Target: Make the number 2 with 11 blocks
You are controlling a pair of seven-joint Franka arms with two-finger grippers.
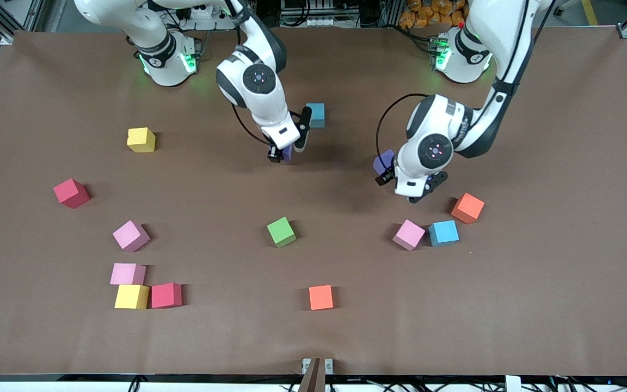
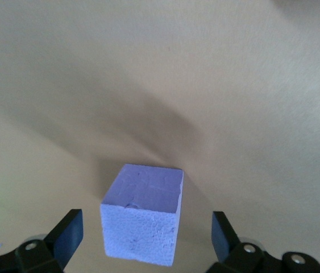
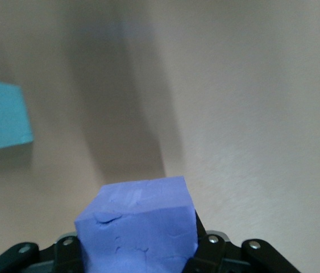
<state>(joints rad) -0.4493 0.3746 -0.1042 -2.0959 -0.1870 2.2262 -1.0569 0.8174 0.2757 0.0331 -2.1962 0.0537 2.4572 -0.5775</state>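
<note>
Clock directions are read on the front view, from the middle of the table. The wide brown matte table [image 1: 536,305] takes up most of it, and the foam cubes lie scattered over it, not built into any digit.

The right gripper [image 1: 286,151] is up around 12 o'clock with its fingers clenched on a small purple foam cube [image 3: 140,227]. The left gripper [image 2: 145,233] is around 2 o'clock with its fingers spread wide, holding nothing. It hangs over a second purple foam cube [image 2: 142,219], which sits on the table between the fingertips without touching them.

Loose cubes:
- 12 o'clock: a light blue cube [image 1: 316,114], just past the right gripper
- 3 to 4 o'clock: an orange cube [image 1: 467,208], another light blue cube [image 1: 443,233] and a pink cube [image 1: 409,234] close together
- 6 o'clock: a second orange cube [image 1: 320,297]
- Near the middle: a green cube [image 1: 281,232]
- 8 o'clock: a pink cube [image 1: 130,236], plus a bunched pink cube [image 1: 127,274], yellow cube [image 1: 131,296] and red cube [image 1: 166,295]
- 9 o'clock: another red cube [image 1: 72,193]
- 10 o'clock: another yellow cube [image 1: 141,140]
</note>
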